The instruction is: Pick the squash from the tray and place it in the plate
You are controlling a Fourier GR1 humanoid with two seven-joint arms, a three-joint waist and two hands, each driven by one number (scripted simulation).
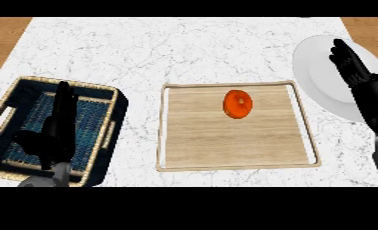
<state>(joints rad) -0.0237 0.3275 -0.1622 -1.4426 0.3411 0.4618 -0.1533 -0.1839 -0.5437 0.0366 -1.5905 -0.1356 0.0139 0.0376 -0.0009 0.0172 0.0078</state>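
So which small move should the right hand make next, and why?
Probably it should move left and down toward the squash. The squash lies untouched on the wooden tray, while the right hand hangs open over the white plate, holding nothing. The left hand is over the basket.

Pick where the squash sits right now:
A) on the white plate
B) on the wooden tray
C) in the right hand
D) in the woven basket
B: the orange squash lies on the wooden tray, apart from the plate and both hands.
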